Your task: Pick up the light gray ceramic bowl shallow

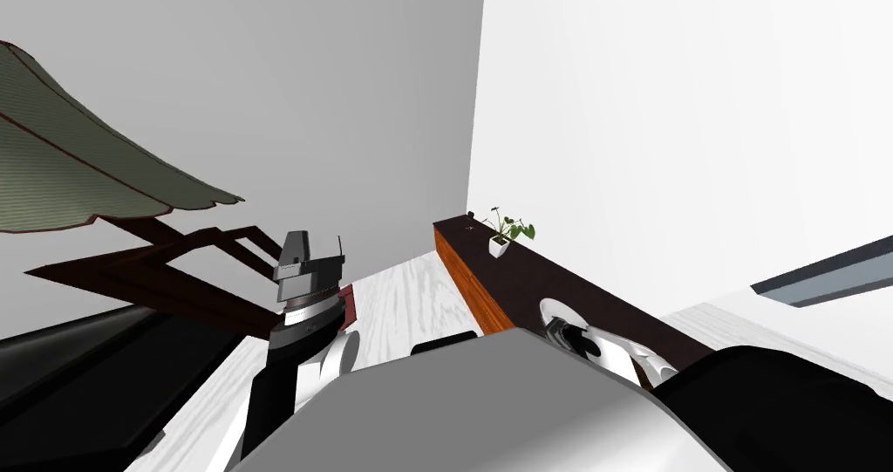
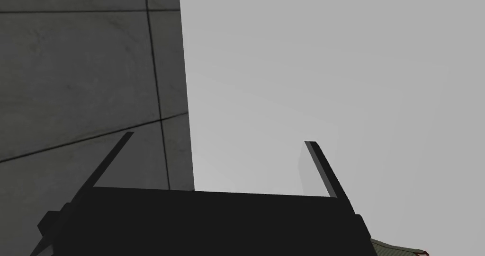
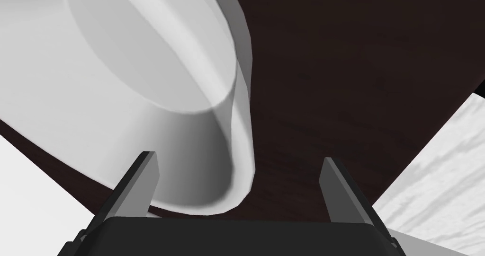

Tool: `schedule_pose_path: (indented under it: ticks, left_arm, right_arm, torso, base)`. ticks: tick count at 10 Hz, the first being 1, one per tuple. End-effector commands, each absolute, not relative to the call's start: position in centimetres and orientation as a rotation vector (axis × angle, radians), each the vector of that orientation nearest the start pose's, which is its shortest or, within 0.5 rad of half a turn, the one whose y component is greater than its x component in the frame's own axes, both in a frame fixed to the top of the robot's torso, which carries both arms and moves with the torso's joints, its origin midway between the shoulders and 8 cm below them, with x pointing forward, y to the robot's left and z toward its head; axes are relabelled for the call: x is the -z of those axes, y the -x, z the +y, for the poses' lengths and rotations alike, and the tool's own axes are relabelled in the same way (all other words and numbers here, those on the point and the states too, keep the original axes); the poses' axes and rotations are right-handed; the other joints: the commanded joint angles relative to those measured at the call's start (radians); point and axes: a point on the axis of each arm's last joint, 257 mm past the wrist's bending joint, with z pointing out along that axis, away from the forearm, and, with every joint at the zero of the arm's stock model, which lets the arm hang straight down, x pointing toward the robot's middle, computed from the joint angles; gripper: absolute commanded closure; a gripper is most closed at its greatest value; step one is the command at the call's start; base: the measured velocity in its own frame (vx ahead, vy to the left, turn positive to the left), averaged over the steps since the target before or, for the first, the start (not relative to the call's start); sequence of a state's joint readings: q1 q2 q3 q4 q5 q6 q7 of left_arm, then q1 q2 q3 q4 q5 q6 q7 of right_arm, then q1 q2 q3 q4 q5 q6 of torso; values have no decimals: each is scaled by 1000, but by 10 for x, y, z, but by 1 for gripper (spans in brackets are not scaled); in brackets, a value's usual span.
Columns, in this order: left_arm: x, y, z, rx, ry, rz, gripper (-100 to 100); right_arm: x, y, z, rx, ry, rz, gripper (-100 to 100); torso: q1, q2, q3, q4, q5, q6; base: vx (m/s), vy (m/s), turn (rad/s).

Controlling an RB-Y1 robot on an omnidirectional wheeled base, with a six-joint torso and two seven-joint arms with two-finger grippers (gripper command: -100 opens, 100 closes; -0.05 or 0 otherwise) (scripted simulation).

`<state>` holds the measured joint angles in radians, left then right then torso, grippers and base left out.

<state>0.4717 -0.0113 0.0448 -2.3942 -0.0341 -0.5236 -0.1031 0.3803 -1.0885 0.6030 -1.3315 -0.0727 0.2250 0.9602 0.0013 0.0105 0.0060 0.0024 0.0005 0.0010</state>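
While unlifted on the table [image 3: 360,78], bowl [image 3: 118,78]: reached; grasp and lift remain
Right end effector [image 3: 238,158]: wide open, empty; bowl's rim between its fingers
Left end effector [image 2: 219,138]: open, empty

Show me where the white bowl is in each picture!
Head view: the bowl sits right of middle, on the dark cabinet top, beside the right gripper.
Left wrist view: the open left gripper faces grey walls instead.
Right wrist view: the bowl is huge, its near edge between the open fingers.
Shared landmark: the dark cabinet top.
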Motion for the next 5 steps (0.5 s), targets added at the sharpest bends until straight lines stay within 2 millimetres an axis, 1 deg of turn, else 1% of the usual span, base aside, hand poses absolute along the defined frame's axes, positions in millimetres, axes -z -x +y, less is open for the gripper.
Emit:
schedule_pose_path:
  ticks: [1,2,3,4,5]
  left_arm:
    - [-87,-313,279,1179,474,528,0]
    - [-86,-312,279,1179,474,528,0]
    - [-86,-312,279,1179,474,528,0]
    - [-87,-312,279,1179,474,528,0]
    - [-87,-312,279,1179,474,528,0]
  right_arm:
    - [508,-168,-568,450,399,2692,-100]
    - [508,-162,-577,474,393,2704,-100]
    - [513,-156,-573,431,323,2696,-100]
    - [514,-151,-581,438,288,2703,-100]
    - [514,-142,-594,471,271,2718,-100]
  torso:
    - [0,0,0,0,0,0]
    - [0,-2,-1,0,0,1]
    - [-1,-5,-3,-1,0,2]
    - [1,-2,-1,-1,0,0]
    - [0,-1,0,0,0,0]
  base:
    - [-60,22,240]
    - [-5,10,14]
    - [-94,49,364]
    - [-116,33,491]
    - [-54,5,133]
